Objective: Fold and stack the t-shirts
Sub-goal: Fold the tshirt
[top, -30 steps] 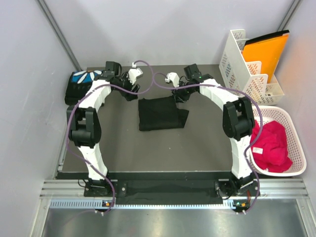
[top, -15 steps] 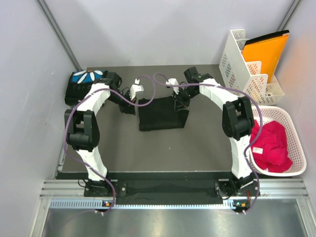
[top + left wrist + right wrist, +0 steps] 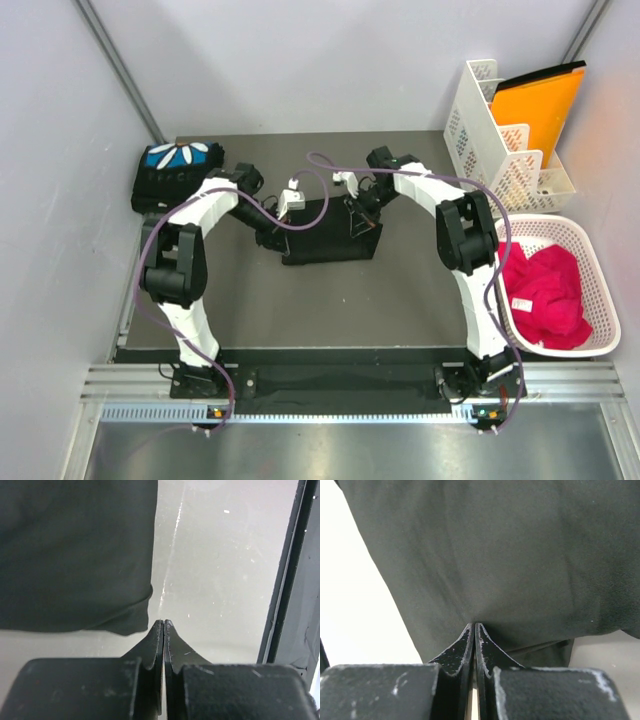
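Your left gripper [image 3: 163,622] is shut, empty, just beside the left edge of the folded black t-shirt [image 3: 325,235] at mid tabletop [image 3: 330,310]; your right gripper [image 3: 473,626] — shut too — tips against its cloth. Farther back — petal-print t-shirt [image 3: 172,168], folded, far-left corner.

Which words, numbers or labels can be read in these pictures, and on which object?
No text is readable.
Folded t-shirt at far left: pale marks under its blue-and-white print, too small to read.
Orange folder, white rack, basket: no text visible.
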Tool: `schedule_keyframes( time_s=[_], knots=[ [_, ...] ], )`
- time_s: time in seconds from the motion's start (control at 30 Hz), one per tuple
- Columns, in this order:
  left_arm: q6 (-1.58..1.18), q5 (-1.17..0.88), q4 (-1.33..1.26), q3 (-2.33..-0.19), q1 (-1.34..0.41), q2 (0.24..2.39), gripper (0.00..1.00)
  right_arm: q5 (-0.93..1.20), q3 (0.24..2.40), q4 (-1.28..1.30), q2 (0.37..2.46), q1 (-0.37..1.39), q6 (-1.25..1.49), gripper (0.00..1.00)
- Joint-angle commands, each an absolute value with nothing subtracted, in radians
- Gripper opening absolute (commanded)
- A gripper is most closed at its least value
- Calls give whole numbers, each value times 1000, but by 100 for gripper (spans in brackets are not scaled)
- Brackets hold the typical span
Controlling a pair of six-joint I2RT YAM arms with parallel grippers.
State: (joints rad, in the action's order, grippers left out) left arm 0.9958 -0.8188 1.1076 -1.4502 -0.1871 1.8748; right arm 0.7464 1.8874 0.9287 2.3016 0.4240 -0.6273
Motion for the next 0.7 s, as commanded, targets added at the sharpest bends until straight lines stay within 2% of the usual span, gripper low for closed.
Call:
schedule_keyframes(
  time_s=[0.0,0.37,0.67],
  knots=[
    [956,-857,999,-1433,-198,1879,0,753,1947,913,2313,443,-597,0],
    [894,-805,861,-1376,-215,1927,0,753,2002,884,2368,454,-551,0],
    [910,-635,850,-1344,-236,1953,0,730,2023,876,2391,463,-535,0]
  ],
)
